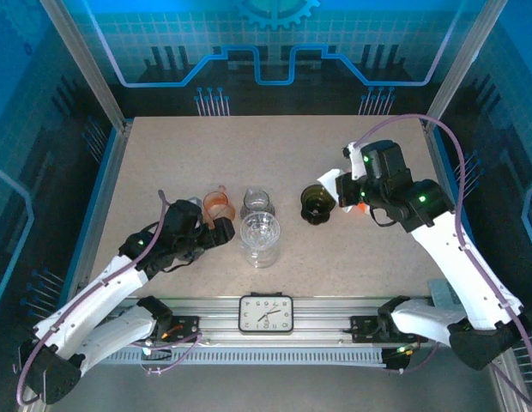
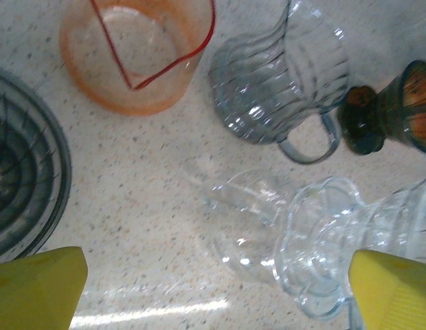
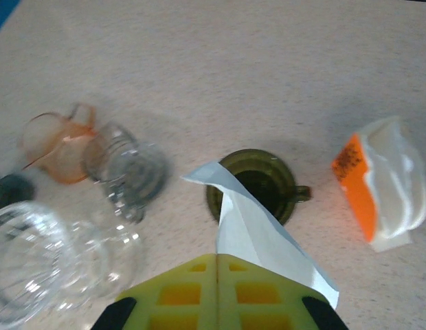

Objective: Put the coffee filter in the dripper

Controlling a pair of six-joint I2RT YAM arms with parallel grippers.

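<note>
My right gripper (image 3: 218, 258) is shut on a white paper coffee filter (image 3: 258, 230). The filter's free tip hangs over the near rim of an olive-green dripper (image 3: 285, 168) with a small handle. From above, the right gripper (image 1: 335, 190) sits just right of that green dripper (image 1: 317, 204). My left gripper (image 2: 213, 289) is open with bare table between its yellow fingers, and it hovers beside a clear glass dripper (image 2: 323, 247). In the top view the left gripper (image 1: 216, 232) is left of the clear dripper (image 1: 260, 236).
An orange cup-like dripper (image 2: 137, 55) and a ribbed grey glass dripper (image 2: 282, 82) stand behind the clear one. A dark ribbed round object (image 2: 20, 179) lies left of my left gripper. An orange-and-white filter pack (image 3: 381, 182) lies right of the green dripper. A clock (image 1: 266, 312) sits on the front rail.
</note>
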